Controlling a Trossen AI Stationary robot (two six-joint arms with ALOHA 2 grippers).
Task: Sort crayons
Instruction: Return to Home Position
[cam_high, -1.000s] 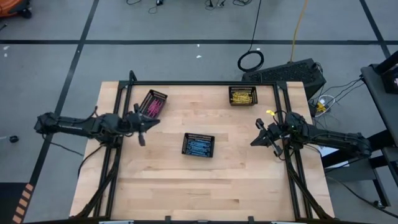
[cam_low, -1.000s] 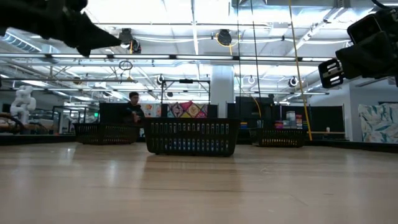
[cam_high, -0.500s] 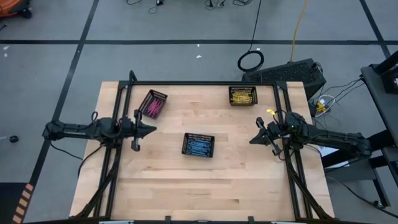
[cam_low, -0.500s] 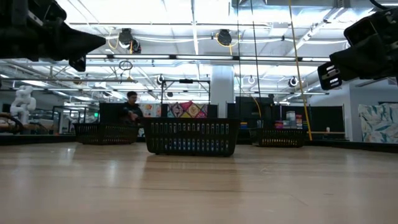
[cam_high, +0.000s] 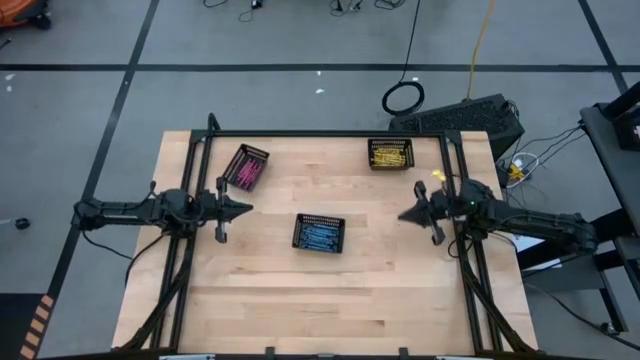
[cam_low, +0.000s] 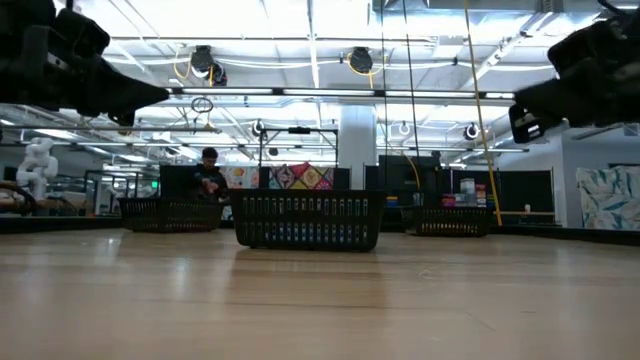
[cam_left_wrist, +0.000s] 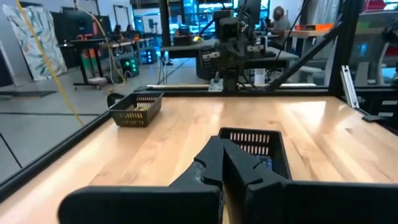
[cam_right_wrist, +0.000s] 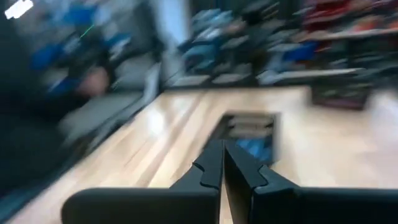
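Blue crayons (cam_high: 320, 236) lie in a black mesh tray (cam_high: 300, 222) at the table's middle. Pink crayons (cam_high: 247, 171) lie in a tray at the far left, and yellow crayons (cam_high: 388, 156) in a tray at the far right. My left gripper (cam_high: 245, 208) hovers left of the blue tray, shut and empty, pointing right at it (cam_left_wrist: 222, 158). My right gripper (cam_high: 402, 216) hovers right of the blue tray, shut and empty, pointing left (cam_right_wrist: 222, 155). Both are above the table and touch nothing.
A black frame (cam_high: 320, 133) runs along the table's far edge and down both sides. The three trays also show in the low view: pink (cam_low: 170, 213), blue (cam_low: 308, 221), yellow (cam_low: 450, 220). A person (cam_low: 210, 175) stands in the room beyond. Bare wood (cam_high: 320, 300) lies toward the near edge.
My left gripper has drawn back from beside the pink tray toward the table's near-left and levelled out, pointing right. My right gripper has gone a little toward the far edge and turned toward the blue tray. The trays have not moved.
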